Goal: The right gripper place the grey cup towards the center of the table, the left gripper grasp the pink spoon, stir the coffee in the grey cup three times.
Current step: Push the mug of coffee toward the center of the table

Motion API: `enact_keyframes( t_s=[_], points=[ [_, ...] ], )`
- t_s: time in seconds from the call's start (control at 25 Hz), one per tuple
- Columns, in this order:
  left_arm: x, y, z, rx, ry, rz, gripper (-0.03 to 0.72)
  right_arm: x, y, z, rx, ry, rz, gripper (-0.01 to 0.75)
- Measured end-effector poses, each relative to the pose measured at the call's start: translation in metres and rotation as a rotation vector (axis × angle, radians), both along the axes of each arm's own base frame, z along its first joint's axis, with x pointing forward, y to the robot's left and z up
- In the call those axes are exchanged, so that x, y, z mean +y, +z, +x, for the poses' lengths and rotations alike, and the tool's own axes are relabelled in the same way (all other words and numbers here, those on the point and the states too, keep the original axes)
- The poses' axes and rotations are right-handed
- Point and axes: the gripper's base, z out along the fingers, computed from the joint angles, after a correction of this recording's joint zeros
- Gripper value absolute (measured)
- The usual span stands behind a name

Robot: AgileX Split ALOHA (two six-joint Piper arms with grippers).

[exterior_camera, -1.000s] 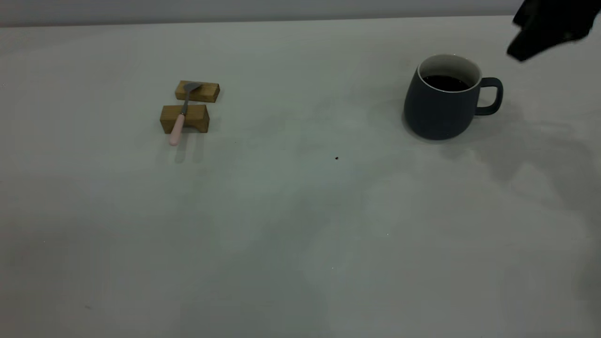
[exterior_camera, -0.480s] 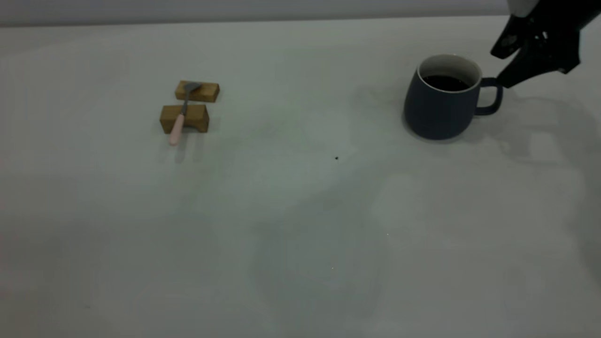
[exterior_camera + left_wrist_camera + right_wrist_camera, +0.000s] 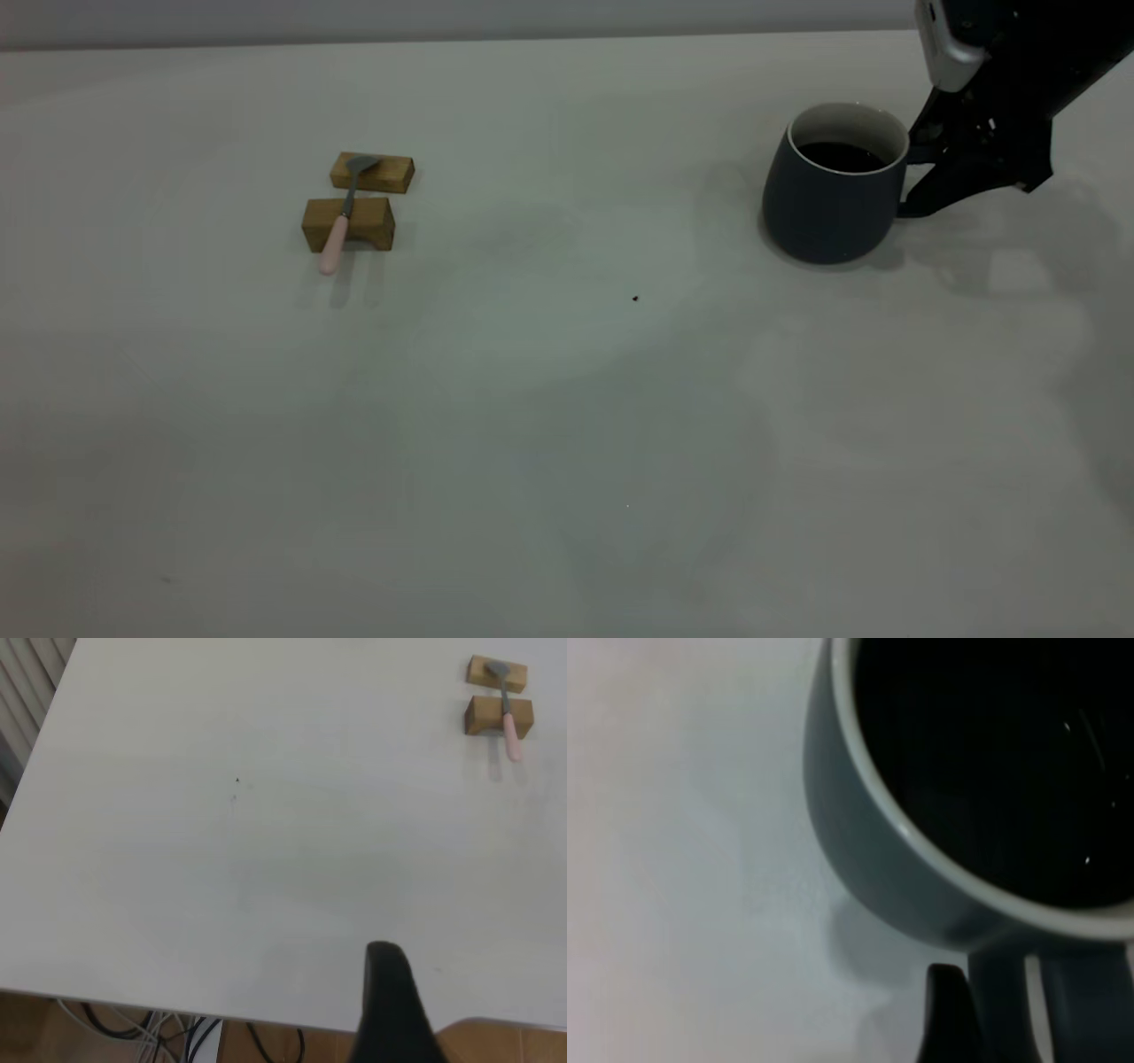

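The grey cup (image 3: 828, 190) stands at the right of the table (image 3: 567, 416), with dark coffee (image 3: 840, 157) inside. My right gripper (image 3: 915, 173) is open at the cup's right side, one finger above and one below the handle, which it hides. In the right wrist view the cup (image 3: 877, 859) fills the upper right of the frame, and the handle (image 3: 1005, 1010) sits beside one dark finger (image 3: 946, 1019). The pink spoon (image 3: 339, 221) lies across two wooden blocks at the left, its bowl on the far one. In the left wrist view the spoon (image 3: 508, 716) is far off. My left gripper (image 3: 390, 1010) hangs over the table's edge.
The far wooden block (image 3: 385, 174) and the near wooden block (image 3: 368, 223) carry the spoon. A tiny dark speck (image 3: 635, 299) marks the middle of the table. Cables (image 3: 177, 1032) hang below the table edge.
My right gripper has come down and leftward from the top right corner to the cup's handle. The cup and spoon have not moved.
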Motion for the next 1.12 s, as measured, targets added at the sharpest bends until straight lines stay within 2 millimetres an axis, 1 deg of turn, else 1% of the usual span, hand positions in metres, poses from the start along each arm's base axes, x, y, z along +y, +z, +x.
enact_keyframes(
  t_s=[0.08, 0.2, 0.28, 0.36, 0.44, 0.48, 0.6, 0.84, 1.12],
  points=[
    [0.0, 0.0, 0.0, 0.0, 0.0, 0.0, 0.558, 0.0, -0.003, 0.0, -0.001, -0.008, 0.0, 0.492],
    [0.0, 0.0, 0.0, 0.0, 0.0, 0.0, 0.558, 0.0, -0.003, 0.001, -0.003, -0.012, 0.0, 0.415],
    [0.0, 0.0, 0.0, 0.0, 0.0, 0.0, 0.558, 0.0, -0.003, 0.001, -0.003, -0.011, 0.0, 0.35],
    [0.0, 0.0, 0.0, 0.0, -0.001, 0.001, 0.558, 0.001, -0.003, 0.0, 0.0, -0.007, 0.003, 0.265],
    [0.0, 0.0, 0.0, 0.0, -0.001, 0.001, 0.558, 0.005, -0.003, 0.0, -0.001, 0.008, 0.0, 0.183],
    [0.0, 0.0, 0.0, 0.0, -0.001, 0.001, 0.558, 0.009, -0.003, 0.0, -0.001, 0.017, 0.0, 0.163],
    [0.0, 0.0, 0.0, 0.0, -0.001, 0.001, 0.558, 0.027, -0.003, 0.0, -0.006, 0.052, -0.003, 0.163],
    [0.0, 0.0, 0.0, 0.0, -0.001, 0.001, 0.558, 0.079, -0.002, -0.003, -0.024, 0.137, 0.004, 0.164],
    [0.0, 0.0, 0.0, 0.0, -0.001, 0.001, 0.558, 0.133, -0.002, -0.004, -0.092, 0.086, 0.05, 0.164]
  ],
)
